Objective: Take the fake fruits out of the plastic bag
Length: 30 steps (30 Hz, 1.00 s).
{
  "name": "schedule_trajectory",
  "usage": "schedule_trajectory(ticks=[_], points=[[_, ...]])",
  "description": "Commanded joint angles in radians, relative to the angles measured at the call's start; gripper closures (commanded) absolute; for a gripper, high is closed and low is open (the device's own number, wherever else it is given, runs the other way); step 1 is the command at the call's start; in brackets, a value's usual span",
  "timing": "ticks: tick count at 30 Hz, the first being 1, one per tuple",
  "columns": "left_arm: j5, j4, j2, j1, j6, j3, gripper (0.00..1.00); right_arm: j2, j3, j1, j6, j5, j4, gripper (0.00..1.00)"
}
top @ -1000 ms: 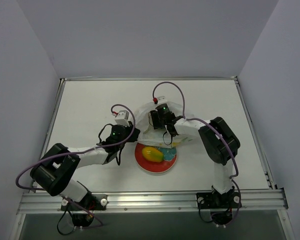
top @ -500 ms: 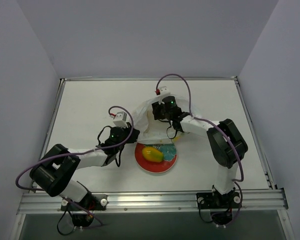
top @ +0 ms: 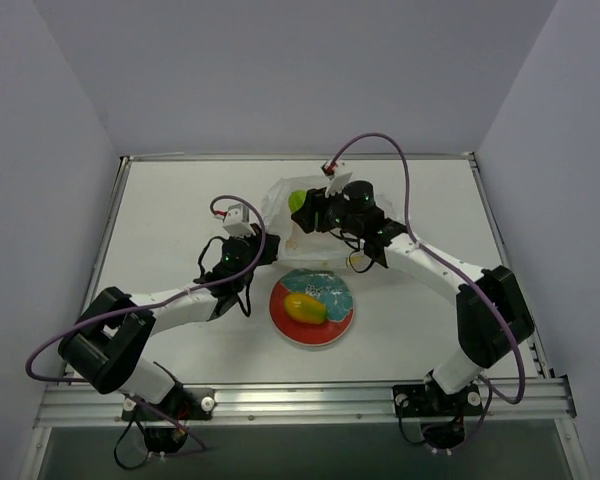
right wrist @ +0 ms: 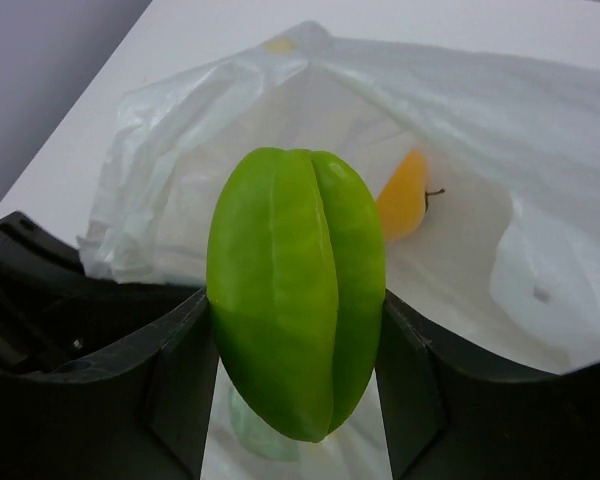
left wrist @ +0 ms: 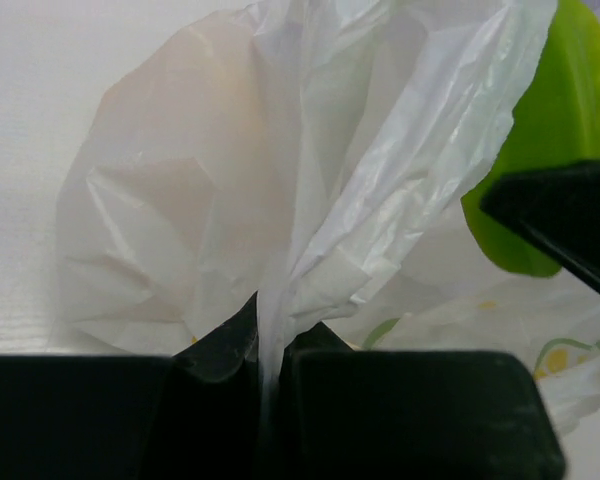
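- White tabletop (top: 170, 200) under grey walls; the plastic bag (left wrist: 210, 200) lies at upper centre of the top view.
- Pinched tight on a fold of it, the left gripper (left wrist: 270, 335) likely anchors the bag and props its mouth open.
- At that mouth the right gripper (right wrist: 296, 375) clamps the green fruit (right wrist: 296, 280) between both fingers.
- Inside sits the orange fruit (right wrist: 405, 195); the yellow fruit (top: 305, 308) rests on the plate (top: 332, 332), lower centre.

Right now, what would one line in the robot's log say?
left claw: shut on plastic bag | right claw: shut on green fruit | yellow-orange fruit: on plate | orange fruit: inside plastic bag
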Motion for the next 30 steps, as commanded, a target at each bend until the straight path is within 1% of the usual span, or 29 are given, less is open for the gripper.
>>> schedule_trajectory(ticks=[1, 3, 5, 6, 7, 8, 10, 11, 13, 14, 15, 17, 18, 21, 27, 30], points=[[-0.060, 0.016, -0.001, -0.002, 0.003, 0.073, 0.98, -0.101, 0.010, 0.011, 0.051, -0.080, -0.067, 0.86], [-0.071, -0.002, -0.001, 0.001, 0.011, 0.088, 0.98, -0.134, -0.018, 0.028, 0.051, -0.077, -0.089, 0.85], [-0.077, 0.001, 0.006, 0.006, 0.012, 0.099, 0.98, -0.178, -0.063, 0.074, 0.043, -0.027, -0.126, 0.85], [-0.074, 0.005, 0.008, 0.010, 0.011, 0.102, 0.98, -0.194, -0.076, 0.098, 0.035, 0.008, -0.137, 0.85], [-0.071, 0.011, 0.011, 0.013, 0.008, 0.101, 0.98, -0.236, -0.112, 0.153, 0.028, 0.100, -0.149, 0.85], [-0.066, 0.022, 0.013, 0.013, 0.006, 0.099, 0.98, -0.266, -0.135, 0.184, 0.014, 0.145, -0.146, 0.85], [-0.065, 0.024, 0.014, 0.016, 0.008, 0.096, 0.98, -0.359, -0.190, 0.230, 0.014, 0.197, -0.117, 0.85], [-0.060, 0.028, 0.014, 0.016, 0.009, 0.089, 0.98, -0.391, -0.249, 0.243, 0.037, 0.222, -0.112, 0.86], [-0.045, 0.034, 0.009, 0.021, 0.012, 0.075, 0.98, -0.466, -0.311, 0.246, 0.058, 0.257, -0.126, 0.86], [-0.037, 0.039, 0.005, 0.023, 0.012, 0.067, 0.97, -0.490, -0.374, 0.246, 0.067, 0.281, -0.137, 0.87], [-0.023, 0.042, 0.002, 0.024, 0.017, 0.052, 0.98, -0.508, -0.408, 0.246, 0.095, 0.353, -0.147, 0.87], [-0.013, 0.044, -0.004, 0.026, 0.018, 0.040, 0.98, -0.559, -0.474, 0.246, 0.120, 0.407, -0.163, 0.86], [-0.005, 0.045, -0.009, 0.026, 0.019, 0.027, 0.98, -0.568, -0.523, 0.246, 0.152, 0.439, -0.167, 0.87], [0.020, 0.054, -0.015, 0.029, 0.026, 0.016, 0.98, -0.571, -0.581, 0.246, 0.195, 0.467, -0.154, 0.86], [0.047, 0.056, -0.032, 0.029, 0.034, -0.003, 0.98, -0.482, -0.592, 0.250, 0.218, 0.476, -0.086, 0.86], [0.060, 0.056, -0.037, 0.029, 0.038, -0.010, 0.98, -0.448, -0.598, 0.255, 0.227, 0.487, -0.074, 0.84]])
